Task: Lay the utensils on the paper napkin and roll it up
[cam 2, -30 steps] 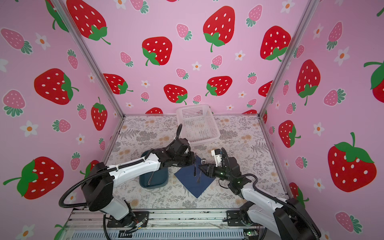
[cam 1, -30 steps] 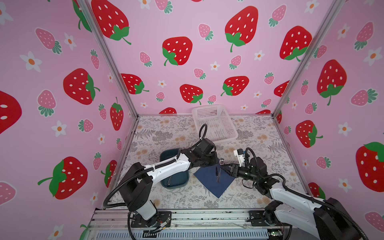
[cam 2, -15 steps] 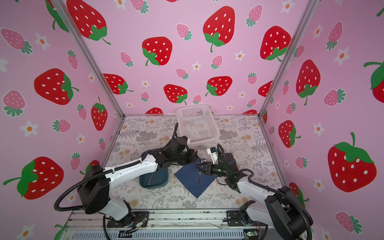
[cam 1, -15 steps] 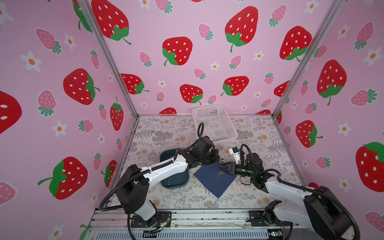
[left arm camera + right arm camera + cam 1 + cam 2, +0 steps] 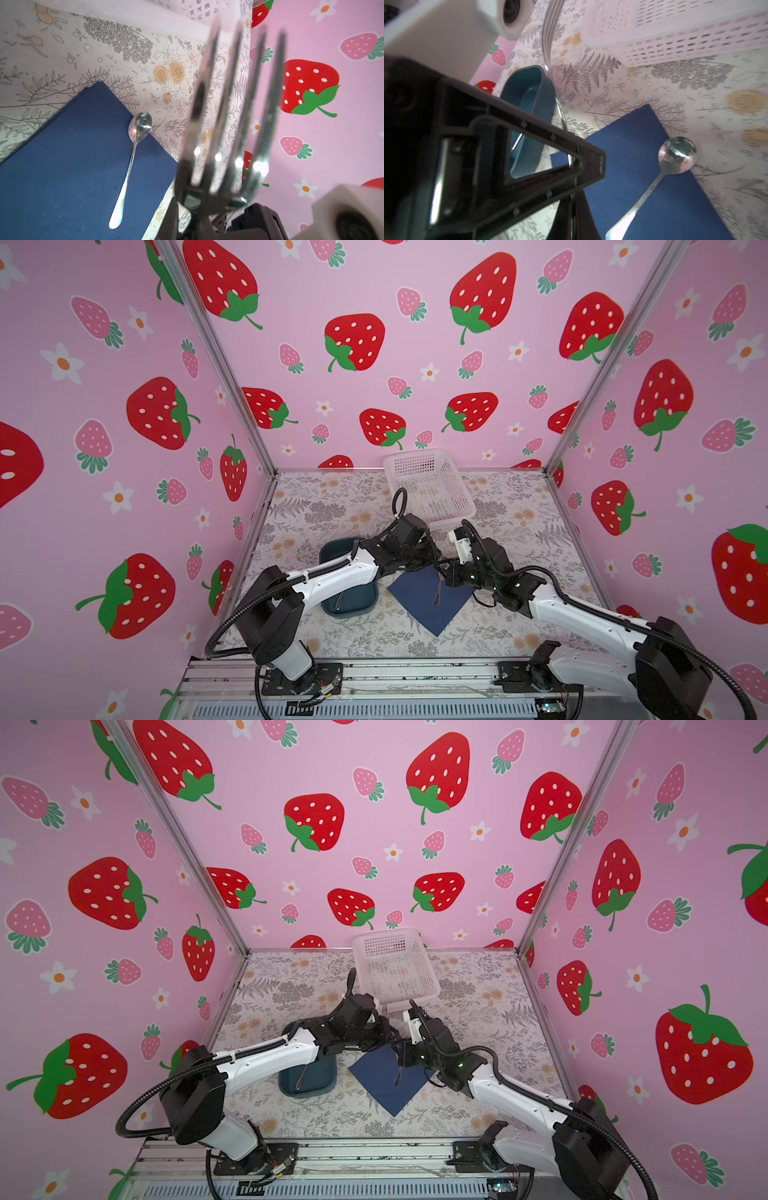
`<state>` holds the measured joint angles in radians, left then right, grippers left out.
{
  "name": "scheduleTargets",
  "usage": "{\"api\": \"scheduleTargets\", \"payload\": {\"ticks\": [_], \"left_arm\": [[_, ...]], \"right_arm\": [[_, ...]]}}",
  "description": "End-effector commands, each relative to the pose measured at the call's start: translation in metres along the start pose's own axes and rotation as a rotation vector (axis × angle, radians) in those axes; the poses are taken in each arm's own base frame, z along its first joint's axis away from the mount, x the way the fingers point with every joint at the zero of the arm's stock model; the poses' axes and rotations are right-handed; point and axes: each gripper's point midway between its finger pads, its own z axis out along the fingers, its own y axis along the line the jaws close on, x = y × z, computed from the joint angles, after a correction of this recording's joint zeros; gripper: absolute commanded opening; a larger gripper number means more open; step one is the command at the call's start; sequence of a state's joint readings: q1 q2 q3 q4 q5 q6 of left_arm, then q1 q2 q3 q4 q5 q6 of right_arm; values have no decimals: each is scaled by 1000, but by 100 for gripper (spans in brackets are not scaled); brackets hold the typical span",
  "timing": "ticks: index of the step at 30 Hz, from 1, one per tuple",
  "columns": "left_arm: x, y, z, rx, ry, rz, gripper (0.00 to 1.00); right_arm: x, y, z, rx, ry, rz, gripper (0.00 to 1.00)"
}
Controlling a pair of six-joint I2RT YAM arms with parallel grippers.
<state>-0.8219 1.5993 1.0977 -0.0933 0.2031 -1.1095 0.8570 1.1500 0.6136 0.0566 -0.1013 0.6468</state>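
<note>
The fork (image 5: pixel 199 124) is up in the air over the far corner of the paper napkin (image 5: pixel 419 605), tines upward (image 5: pixel 550 31). My right gripper (image 5: pixel 572 207) is shut on its handle. My left gripper (image 5: pixel 199 207) is round the fork's neck with its jaws a little apart; tablecloth shows between one finger (image 5: pixel 172 218) and the metal. In both top views the two grippers (image 5: pixel 436 562) (image 5: pixel 399 1048) meet tip to tip and hide the fork. The spoon (image 5: pixel 438 593) (image 5: pixel 133 158) lies on the napkin, bowl past its edge. Another utensil (image 5: pixel 340 601) lies in the teal tray (image 5: pixel 361 605).
A white perforated basket (image 5: pixel 428 489) stands at the back, close behind the two grippers. The teal tray sits under the left forearm, to the left of the napkin. Pink strawberry walls close in the left, right and back of the floral tablecloth (image 5: pixel 519 522).
My right gripper has come in to the left one and shut on the fork's handle. The left jaws, shut on the fork before, have started to part.
</note>
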Motion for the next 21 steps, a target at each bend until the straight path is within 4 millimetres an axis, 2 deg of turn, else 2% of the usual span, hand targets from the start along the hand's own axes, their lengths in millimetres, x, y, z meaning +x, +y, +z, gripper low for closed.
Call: {"api": "scheduleTargets", "payload": {"ticks": [1,6,11,15,16,21], "left_arm": [[-12,-8,-7,3,-40,-71,16],[-18,-5,-12,6,-73,-97,15],[-26,-16,-13,28,-88,-106,13],[-31,-15,-14,13,-106,-113,4],[-33,-12,-15,4,-123,-117,0],[-33,-7,-20,-5,-132,-103,0]], "right_arm": [[-15,-31,-12,264,-74,-88,0],[-18,-26,-15,301,-109,-160,0],[-18,-21,-17,371,-146,-215,0],[-18,-19,-18,389,-157,-237,0],[-17,-20,-18,395,-156,-235,2],[-14,-13,-19,336,-161,-226,12]]}}
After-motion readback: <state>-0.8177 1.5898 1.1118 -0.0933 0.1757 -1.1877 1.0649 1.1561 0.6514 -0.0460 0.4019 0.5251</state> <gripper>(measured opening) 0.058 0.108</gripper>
